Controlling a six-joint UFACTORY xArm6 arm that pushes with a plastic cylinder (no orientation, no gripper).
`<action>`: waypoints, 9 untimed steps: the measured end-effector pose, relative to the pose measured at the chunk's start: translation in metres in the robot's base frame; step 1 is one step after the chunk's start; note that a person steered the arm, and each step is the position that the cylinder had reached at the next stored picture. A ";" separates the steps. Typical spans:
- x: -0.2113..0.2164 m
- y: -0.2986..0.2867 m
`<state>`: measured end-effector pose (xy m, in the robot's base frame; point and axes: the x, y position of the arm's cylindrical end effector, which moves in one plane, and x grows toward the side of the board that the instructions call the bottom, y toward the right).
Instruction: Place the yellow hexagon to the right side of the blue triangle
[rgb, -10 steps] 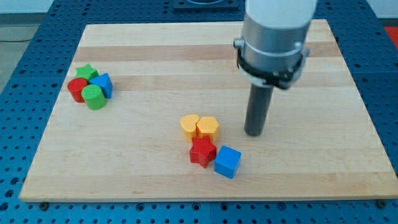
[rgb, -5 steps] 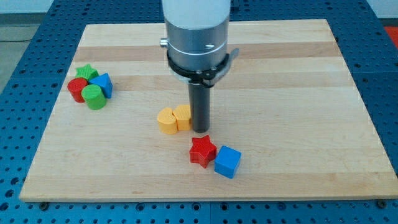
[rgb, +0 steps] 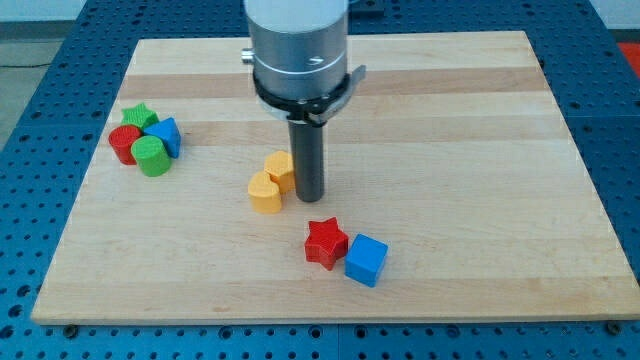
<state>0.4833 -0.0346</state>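
The yellow hexagon (rgb: 281, 169) lies near the board's middle, touching a yellow heart-shaped block (rgb: 265, 193) at its lower left. My tip (rgb: 309, 194) stands right against the hexagon's right side. The blue triangle (rgb: 166, 136) sits far off at the view's left, in a cluster with a green star (rgb: 140, 116), a red block (rgb: 125, 143) and a green cylinder (rgb: 152, 156). The hexagon is well to the right of that cluster, apart from it.
A red star (rgb: 326, 243) and a blue cube (rgb: 366, 260) touch each other below my tip, toward the view's bottom. The wooden board (rgb: 480, 200) lies on a blue perforated table.
My tip swept left across the board and pushed the yellow hexagon and yellow heart left and slightly up, away from the red star and blue cube. The left cluster has not moved.
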 end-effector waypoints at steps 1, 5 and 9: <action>-0.009 -0.018; -0.089 -0.044; -0.105 -0.076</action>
<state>0.3785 -0.1104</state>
